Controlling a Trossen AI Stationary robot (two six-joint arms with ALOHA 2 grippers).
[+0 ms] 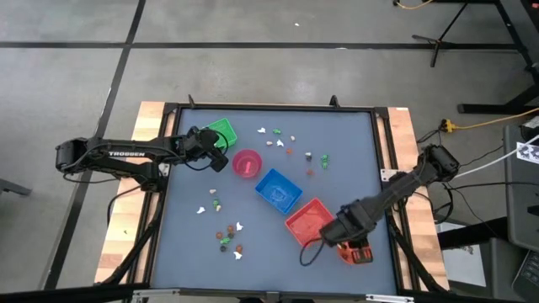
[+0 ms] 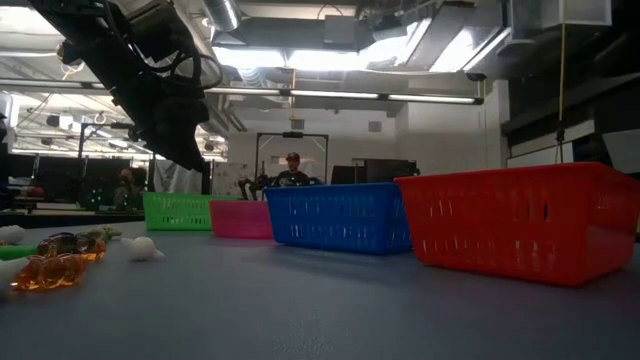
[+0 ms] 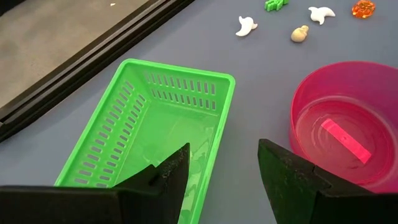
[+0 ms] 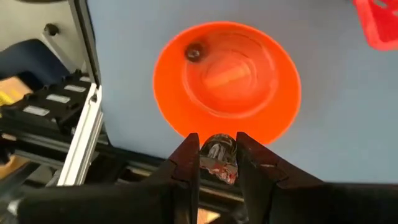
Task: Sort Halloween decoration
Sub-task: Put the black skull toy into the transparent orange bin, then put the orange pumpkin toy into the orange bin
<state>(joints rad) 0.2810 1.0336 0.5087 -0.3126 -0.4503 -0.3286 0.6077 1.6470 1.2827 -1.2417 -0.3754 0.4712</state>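
The Halloween decorations are tiny trinkets scattered over the blue table: white ghosts (image 3: 246,25), a beige skull (image 3: 300,33), and further ones at the far middle (image 1: 290,143) and near left (image 1: 226,236). My right gripper (image 4: 217,155) is shut on a small dark glossy trinket (image 4: 219,163). It hovers over the rim of the orange bowl (image 4: 227,81), which has one dark trinket (image 4: 194,53) lying in it. My left gripper (image 3: 224,165) stands open above the table between the green tray (image 3: 155,124) and the pink bowl (image 3: 348,118), with nothing between its fingers. My right gripper pinches the dark trinket (image 4: 219,167) between its two fingertips (image 4: 189,158), one on each side. The fingers point steeply down from above. The trinket is lifted clear, above the orange bowl's rim on the gripper's side.
A blue tray (image 1: 278,189) and a red tray (image 1: 308,221) sit in a slanted row from the pink bowl (image 1: 247,163) toward the orange bowl (image 1: 354,251). A raised black frame (image 1: 383,151) borders the table. A pink strip (image 3: 345,142) lies in the pink bowl.
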